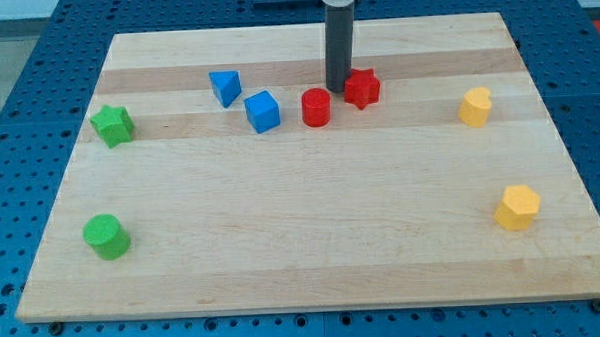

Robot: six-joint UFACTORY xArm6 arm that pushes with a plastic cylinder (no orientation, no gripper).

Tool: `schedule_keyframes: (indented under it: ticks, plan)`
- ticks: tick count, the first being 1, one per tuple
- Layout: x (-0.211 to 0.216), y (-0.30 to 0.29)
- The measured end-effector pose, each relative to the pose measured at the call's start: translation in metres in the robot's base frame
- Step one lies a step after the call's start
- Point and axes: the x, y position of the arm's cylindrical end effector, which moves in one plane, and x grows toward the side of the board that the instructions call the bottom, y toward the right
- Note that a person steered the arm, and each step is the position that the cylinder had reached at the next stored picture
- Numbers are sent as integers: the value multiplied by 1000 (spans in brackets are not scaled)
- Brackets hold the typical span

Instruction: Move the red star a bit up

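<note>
The red star (pixel 363 88) lies on the wooden board (pixel 312 238) in the upper middle. My tip (pixel 338 90) is at the end of a dark rod and sits right against the star's left side, between the star and a red cylinder (pixel 316 108). The red cylinder stands just down and left of my tip.
A blue cube (pixel 262 112) and a blue triangular block (pixel 226 88) lie left of the red cylinder. A green star (pixel 112 126) and a green cylinder (pixel 106 237) are at the view's left. Two yellow blocks (pixel 475 107) (pixel 516 207) are at the view's right.
</note>
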Motion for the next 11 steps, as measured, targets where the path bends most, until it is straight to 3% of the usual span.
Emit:
schedule_keyframes:
  ticks: [2, 4, 6, 7, 11]
  plan:
    - [-97, 32]
    - [27, 125]
    - [101, 114]
    - [78, 100]
    - [70, 73]
